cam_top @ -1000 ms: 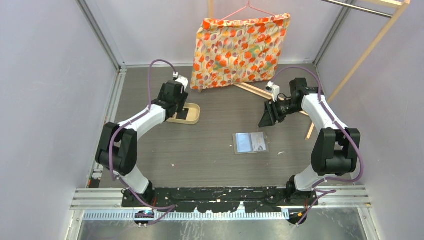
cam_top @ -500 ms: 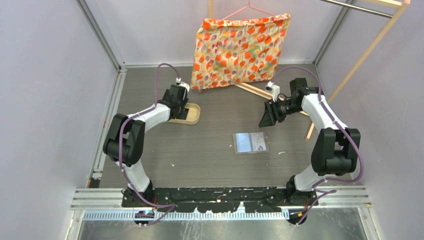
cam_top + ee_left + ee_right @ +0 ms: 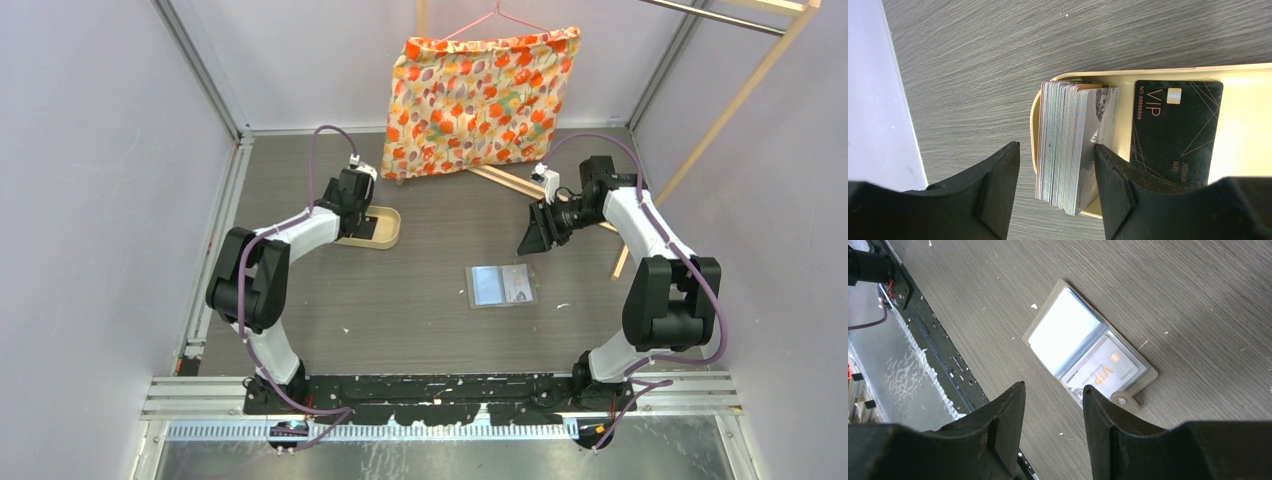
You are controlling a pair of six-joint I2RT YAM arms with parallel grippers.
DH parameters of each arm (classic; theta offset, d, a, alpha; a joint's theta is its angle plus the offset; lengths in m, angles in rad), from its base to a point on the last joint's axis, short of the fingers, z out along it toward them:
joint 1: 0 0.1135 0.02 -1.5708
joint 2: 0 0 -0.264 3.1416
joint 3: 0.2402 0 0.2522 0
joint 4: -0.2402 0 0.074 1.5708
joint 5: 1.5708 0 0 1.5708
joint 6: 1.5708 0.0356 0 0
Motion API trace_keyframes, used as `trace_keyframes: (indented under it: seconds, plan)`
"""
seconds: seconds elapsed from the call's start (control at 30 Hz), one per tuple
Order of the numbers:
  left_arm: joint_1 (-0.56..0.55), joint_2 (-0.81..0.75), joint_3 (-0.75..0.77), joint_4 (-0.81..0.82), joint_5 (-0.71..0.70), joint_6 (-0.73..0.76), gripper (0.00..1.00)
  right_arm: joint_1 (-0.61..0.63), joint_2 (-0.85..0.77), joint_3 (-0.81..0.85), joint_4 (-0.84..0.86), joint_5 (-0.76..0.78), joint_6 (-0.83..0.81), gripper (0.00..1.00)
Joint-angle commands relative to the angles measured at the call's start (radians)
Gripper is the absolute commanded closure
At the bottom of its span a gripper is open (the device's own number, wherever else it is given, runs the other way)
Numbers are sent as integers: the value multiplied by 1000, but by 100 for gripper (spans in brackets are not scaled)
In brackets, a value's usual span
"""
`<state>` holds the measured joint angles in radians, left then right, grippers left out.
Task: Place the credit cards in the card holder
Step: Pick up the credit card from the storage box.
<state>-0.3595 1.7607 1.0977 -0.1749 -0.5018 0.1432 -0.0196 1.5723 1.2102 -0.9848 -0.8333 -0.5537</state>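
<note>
We see a dark grey wood-grain table (image 3: pixel 430 330). On its left part sits a tan oval tray (image 3: pixel 391 236). Right of the middle, the card holder (image 3: pixel 501 285) lies open and flat, well apart from the tray. Small white specks (image 3: pixel 565 305) dot the surface, and a wooden bar (image 3: pixel 508 181) rests near the back.

A grey wood-grain bench (image 3: pixel 420 320), a tan oval tray (image 3: pixel 1243 115). The black plastic card (image 3: pixel 1173 135) carries thin gold lines; the pale stack of cards (image 3: pixel 1073 150) shows pastel-striped edges. The flat grey card holder (image 3: pixel 1063 332) has pale blue pockets.
</note>
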Motion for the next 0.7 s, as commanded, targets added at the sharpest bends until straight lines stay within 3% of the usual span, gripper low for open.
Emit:
trace_keyframes:
  seconds: [0.0,0.17,0.67]
  plan:
    - [7,-46,19,36,-27,12,43,1,-8,40,-12,-22,-23,49]
    - [7,-60,18,37,-32,12,51,1,-7,41,-14,-22,-25,49]
    - [5,-77,14,36,-18,10,58,1,-2,43,-23,-26,-29,49]
